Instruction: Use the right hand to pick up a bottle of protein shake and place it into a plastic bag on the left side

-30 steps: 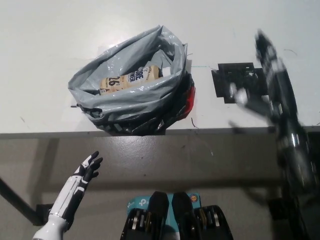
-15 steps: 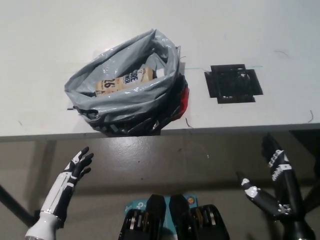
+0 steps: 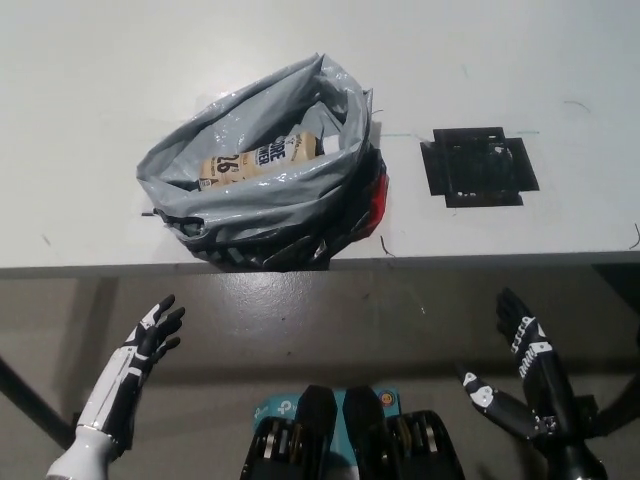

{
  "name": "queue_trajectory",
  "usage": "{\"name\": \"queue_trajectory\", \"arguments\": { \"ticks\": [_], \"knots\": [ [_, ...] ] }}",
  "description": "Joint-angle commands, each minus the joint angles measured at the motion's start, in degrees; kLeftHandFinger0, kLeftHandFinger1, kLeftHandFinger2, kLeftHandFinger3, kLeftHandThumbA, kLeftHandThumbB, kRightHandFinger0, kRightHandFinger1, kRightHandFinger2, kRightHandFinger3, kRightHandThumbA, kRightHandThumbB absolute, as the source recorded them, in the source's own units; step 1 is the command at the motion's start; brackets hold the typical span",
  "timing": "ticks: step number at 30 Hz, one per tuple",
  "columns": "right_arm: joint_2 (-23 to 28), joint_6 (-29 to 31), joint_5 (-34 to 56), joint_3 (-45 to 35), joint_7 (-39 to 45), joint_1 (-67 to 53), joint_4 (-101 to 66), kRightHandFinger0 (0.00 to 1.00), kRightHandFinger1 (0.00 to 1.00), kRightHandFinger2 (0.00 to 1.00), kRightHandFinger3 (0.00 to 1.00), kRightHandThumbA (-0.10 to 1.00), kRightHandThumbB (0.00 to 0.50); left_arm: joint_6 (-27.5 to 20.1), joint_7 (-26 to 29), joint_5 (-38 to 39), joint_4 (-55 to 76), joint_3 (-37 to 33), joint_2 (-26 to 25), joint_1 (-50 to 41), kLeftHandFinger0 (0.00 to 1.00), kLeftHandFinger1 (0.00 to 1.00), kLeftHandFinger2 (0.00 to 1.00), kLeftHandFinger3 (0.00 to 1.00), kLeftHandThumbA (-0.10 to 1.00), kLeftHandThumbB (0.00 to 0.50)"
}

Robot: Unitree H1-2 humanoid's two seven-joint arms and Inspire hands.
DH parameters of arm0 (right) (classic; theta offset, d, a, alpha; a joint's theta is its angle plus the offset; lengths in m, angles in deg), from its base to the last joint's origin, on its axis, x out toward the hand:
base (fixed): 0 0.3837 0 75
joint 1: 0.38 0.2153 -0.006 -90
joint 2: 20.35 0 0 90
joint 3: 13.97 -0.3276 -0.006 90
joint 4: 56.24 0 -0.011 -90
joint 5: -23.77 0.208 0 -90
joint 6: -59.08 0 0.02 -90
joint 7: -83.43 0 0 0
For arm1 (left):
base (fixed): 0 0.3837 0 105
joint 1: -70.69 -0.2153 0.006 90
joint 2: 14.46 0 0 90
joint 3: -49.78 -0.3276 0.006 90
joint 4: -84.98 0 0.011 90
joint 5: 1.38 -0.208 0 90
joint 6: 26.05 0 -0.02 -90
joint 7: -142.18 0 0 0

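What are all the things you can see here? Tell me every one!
plastic bag: one, grey, open, near the table's front edge, left of centre
protein shake bottle: one, cream with dark lettering, lying inside the bag
red thing: one, partly hidden at the bag's right side; cannot tell what it is
black square mat: one, flat on the table, right of the bag
table: one, white
left hand: one, white, open, lower left below the table edge
right hand: one, black, open, lower right below the table edge
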Motion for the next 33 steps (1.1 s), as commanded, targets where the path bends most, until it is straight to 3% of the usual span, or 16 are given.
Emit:
{"name": "queue_trajectory", "arguments": {
  "ticks": [1, 20, 33],
  "knots": [
    [-0.1, 2.4, 0.9, 0.2, 2.2, 0.8, -0.5, 1.00, 1.00, 1.00, 1.00, 0.69, 0.137, 0.0, -0.7, 0.7, 2.0, 0.4, -0.9, 0.5, 1.00, 1.00, 1.00, 1.00, 1.00, 0.117],
    [-1.1, 1.2, 0.5, 0.1, 3.3, 1.4, -0.4, 0.94, 1.00, 1.00, 1.00, 0.58, 0.118, 0.7, -0.9, -0.4, 2.6, -0.1, -1.4, 1.2, 1.00, 1.00, 1.00, 1.00, 1.00, 0.084],
    [-0.9, 2.6, -0.9, 0.0, 3.0, 1.6, 0.6, 0.88, 0.93, 1.00, 1.00, 0.56, 0.129, 0.4, -0.9, -1.8, 1.7, -0.8, -1.4, 1.1, 1.00, 1.00, 1.00, 1.00, 1.00, 0.103]
  ]
}}
